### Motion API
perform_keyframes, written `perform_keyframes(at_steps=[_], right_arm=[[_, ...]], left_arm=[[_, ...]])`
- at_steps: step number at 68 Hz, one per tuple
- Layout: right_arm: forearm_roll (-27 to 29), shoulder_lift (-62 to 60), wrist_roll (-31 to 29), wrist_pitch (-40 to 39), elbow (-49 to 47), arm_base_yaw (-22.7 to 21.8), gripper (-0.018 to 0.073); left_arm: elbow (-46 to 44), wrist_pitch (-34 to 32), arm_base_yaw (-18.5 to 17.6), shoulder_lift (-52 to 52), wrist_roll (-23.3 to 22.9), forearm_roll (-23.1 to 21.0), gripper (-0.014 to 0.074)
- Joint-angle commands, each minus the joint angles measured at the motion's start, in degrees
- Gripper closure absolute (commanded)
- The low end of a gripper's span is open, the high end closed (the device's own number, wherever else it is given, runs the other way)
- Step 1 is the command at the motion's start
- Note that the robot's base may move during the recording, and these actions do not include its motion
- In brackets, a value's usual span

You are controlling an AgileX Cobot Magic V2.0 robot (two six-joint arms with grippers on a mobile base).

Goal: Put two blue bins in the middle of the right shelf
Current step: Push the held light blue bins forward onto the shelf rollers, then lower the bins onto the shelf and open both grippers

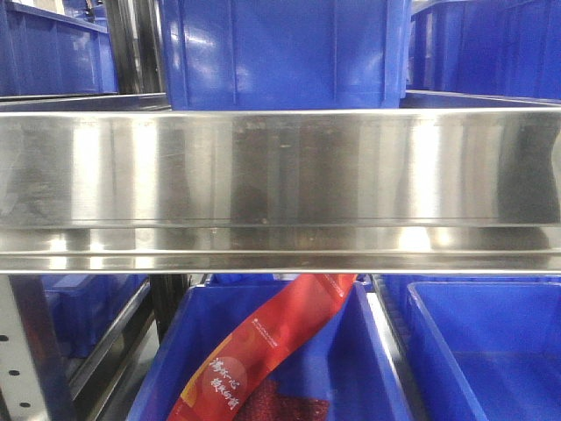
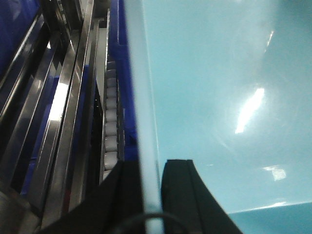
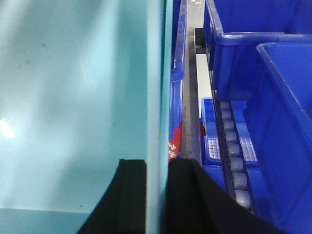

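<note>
Red packet (image 1: 263, 351) lies in dark-blue bin (image 1: 368, 368).

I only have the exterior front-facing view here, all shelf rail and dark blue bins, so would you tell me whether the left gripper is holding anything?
Observer: Yes, the left gripper is shut on the pale cyan bin, one finger either side of its wall.
Operator: Thank you, and the right one?
Observer: The right gripper clamps the pale cyan bin's wall the same way.
Operator: What lies beside it?
Observer: A roller track runs between dark blue bins.
</note>
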Motion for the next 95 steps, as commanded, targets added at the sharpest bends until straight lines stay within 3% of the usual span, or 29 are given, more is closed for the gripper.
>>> perform_keyframes(at_steps=[1,22,51,65,88,95], right_arm=[[-2.35,-1.24,-0.73,-4.51,-1.20,-0.15,0.0726],[0.57,0.03,-0.05,5.07,-0.31,-0.15,0.0726],[0.81,5.91,8.37,3.97,6.83,-0.15,0.0726],[0.81,8.69,8.36,3.95,7.01,-0.15,0.0726],[3.72,11.94,8.36,2.13,7.01,-0.15,0.0724],[3.80,12.18,8.36,1.78,7.01,-0.15,0.0652]], left_arm=[[-0.82,-2.23,0.24,-0.99,0.39,3.13,0.0707],[-0.72,2.47,0.45,0.62,0.39,1.75,0.0707],[2.54,2.90,7.38,7.43,0.46,-9.07,0.0707],[9.69,-1.51,7.39,7.43,0.46,-10.38,0.0707],[10.13,-3.69,7.39,8.30,0.46,-9.23,0.0707],[10.13,-2.87,7.39,9.44,0.46,-9.58,0.0707]])
